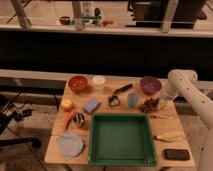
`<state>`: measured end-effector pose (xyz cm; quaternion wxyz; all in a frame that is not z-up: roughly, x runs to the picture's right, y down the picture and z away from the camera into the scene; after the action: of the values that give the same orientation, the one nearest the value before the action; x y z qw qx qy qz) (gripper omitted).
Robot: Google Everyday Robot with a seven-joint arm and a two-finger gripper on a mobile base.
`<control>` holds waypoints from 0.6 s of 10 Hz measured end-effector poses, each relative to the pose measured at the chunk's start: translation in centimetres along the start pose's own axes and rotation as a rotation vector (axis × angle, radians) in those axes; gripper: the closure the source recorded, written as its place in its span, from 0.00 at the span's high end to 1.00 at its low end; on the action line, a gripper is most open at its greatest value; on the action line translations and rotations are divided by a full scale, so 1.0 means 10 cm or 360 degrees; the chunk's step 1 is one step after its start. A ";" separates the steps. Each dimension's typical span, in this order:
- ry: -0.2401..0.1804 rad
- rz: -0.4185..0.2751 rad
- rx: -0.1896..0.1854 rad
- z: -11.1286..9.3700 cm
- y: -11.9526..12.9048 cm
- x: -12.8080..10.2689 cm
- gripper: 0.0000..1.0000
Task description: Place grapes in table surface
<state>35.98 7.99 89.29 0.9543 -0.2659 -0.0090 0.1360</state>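
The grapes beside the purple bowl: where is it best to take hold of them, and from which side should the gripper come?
Probably from above, gripping across the middle of the bunch. The grapes lie low on the table surface, a bumpy cluster with no visible stem. The purple bowl stands close behind, a blue-grey object close on one side. The gripper, shut, is right beside them, at the other side.
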 end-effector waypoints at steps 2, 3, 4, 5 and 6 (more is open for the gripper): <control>0.0012 0.0002 -0.0009 0.05 0.00 0.02 0.10; 0.0018 0.0009 -0.0009 0.07 -0.01 0.03 0.10; 0.0023 0.0013 -0.0009 0.08 -0.03 0.05 0.10; 0.0027 0.0012 -0.0013 0.09 -0.03 0.04 0.10; 0.0026 0.0011 -0.0014 0.09 -0.03 0.03 0.12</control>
<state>36.30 8.32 90.18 0.9527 -0.2712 -0.0008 0.1369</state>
